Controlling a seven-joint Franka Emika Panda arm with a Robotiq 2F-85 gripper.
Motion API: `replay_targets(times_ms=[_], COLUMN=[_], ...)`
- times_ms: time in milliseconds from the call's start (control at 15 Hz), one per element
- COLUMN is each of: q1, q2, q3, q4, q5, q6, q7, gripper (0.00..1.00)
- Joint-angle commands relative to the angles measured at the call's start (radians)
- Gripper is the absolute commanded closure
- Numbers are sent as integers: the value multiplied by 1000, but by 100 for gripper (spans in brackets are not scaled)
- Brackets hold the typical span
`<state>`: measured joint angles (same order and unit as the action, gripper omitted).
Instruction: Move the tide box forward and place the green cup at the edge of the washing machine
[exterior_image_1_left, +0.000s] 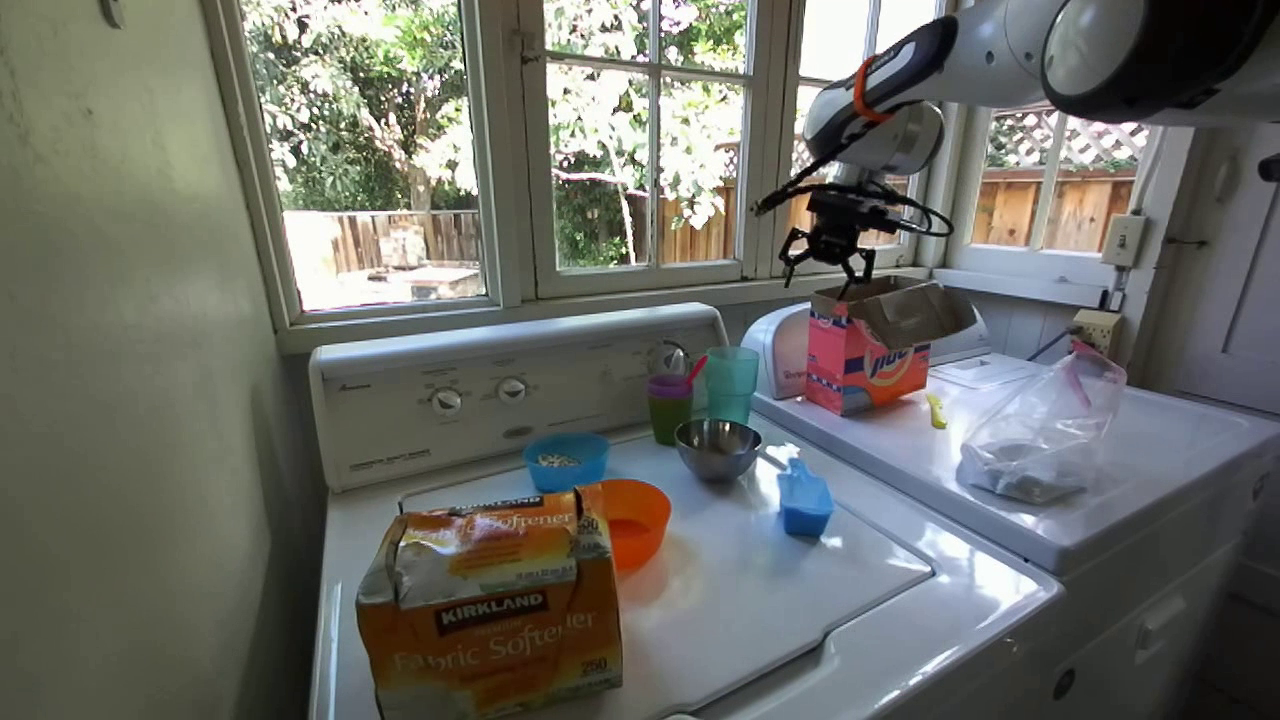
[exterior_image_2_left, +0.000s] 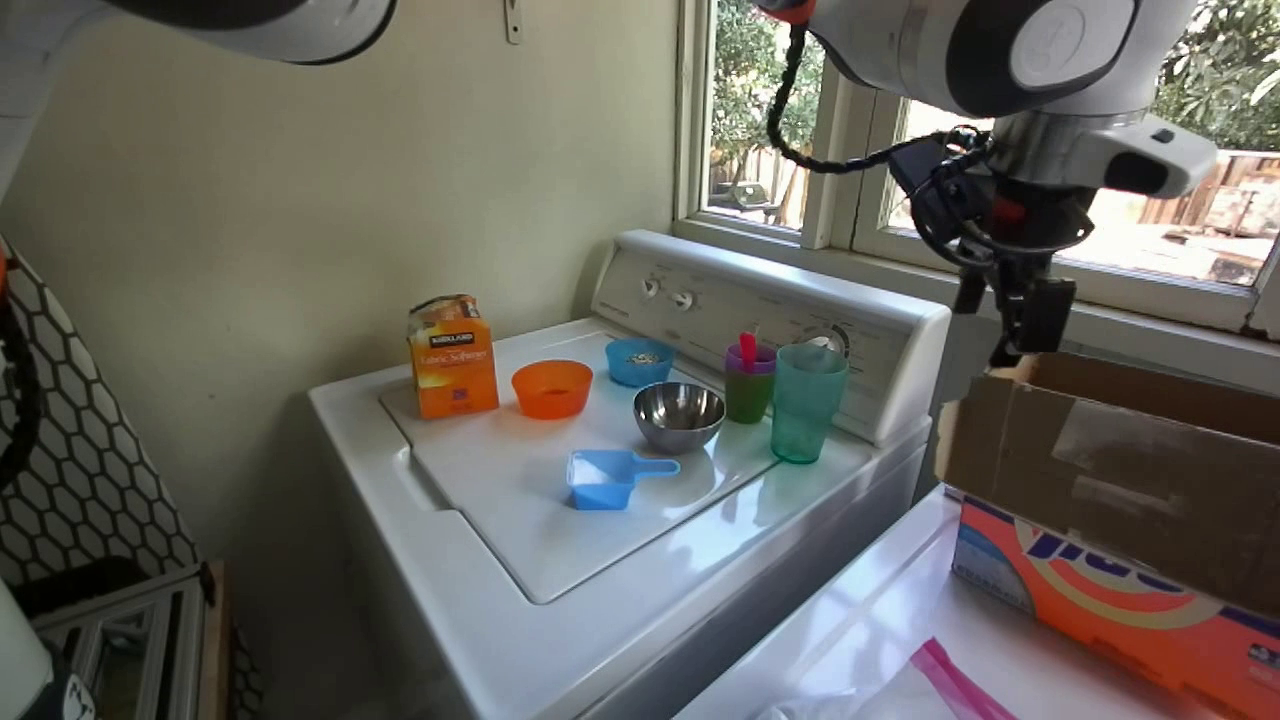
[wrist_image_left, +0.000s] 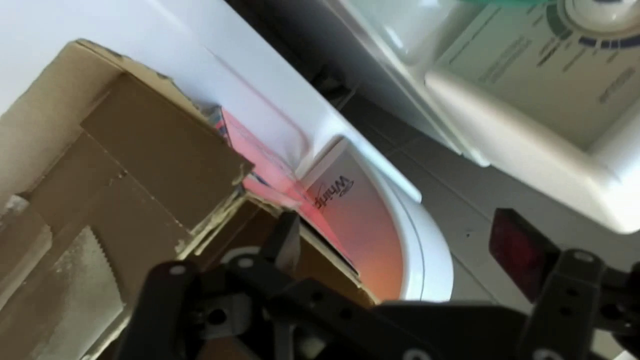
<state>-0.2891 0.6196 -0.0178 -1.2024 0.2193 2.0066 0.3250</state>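
The tide box (exterior_image_1_left: 866, 368) stands upright with its brown flaps open on the neighbouring white appliance; it also shows in an exterior view (exterior_image_2_left: 1110, 592) and in the wrist view (wrist_image_left: 170, 165). My gripper (exterior_image_1_left: 824, 279) is open and empty just above the box's end nearest the washing machine (exterior_image_2_left: 500, 470), also seen in an exterior view (exterior_image_2_left: 1008, 318). In the wrist view the gripper (wrist_image_left: 405, 245) has one finger over the box opening and one outside its pink side; contact cannot be told. The green cup (exterior_image_1_left: 731, 385) stands upright on the washing machine's back corner beside the control panel, as in an exterior view (exterior_image_2_left: 808, 402).
A purple-green cup (exterior_image_1_left: 671, 410), steel bowl (exterior_image_1_left: 718, 450), blue scoop (exterior_image_1_left: 806, 500), blue bowl (exterior_image_1_left: 566, 462), orange bowl (exterior_image_1_left: 637, 525) and fabric softener box (exterior_image_1_left: 490, 620) are on the washing machine. A plastic bag (exterior_image_1_left: 1040, 440) and yellow item (exterior_image_1_left: 936, 411) lie by the tide box. Windows are behind.
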Motion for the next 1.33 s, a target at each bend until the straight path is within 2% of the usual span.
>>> replay_targets(times_ms=[0,67,200,400,600,1067,1267], q1=[7,39,67,97,107,75,85], q2=[-65,-60,-47,-60,-76,-16,13], q3=[28,-10,-39,-73,-77,-9,-12], q4=[-92,-81,-45,-32,-29,58,62], q5=[-20,-20,-86,-198,-253,-170,-159], q6=[-90,-132,-193,-148,-119,-393,-362], q7=[-124,-154,-186,-255,-336,-582,-567], gripper=[0,0,0,0,0,0,0])
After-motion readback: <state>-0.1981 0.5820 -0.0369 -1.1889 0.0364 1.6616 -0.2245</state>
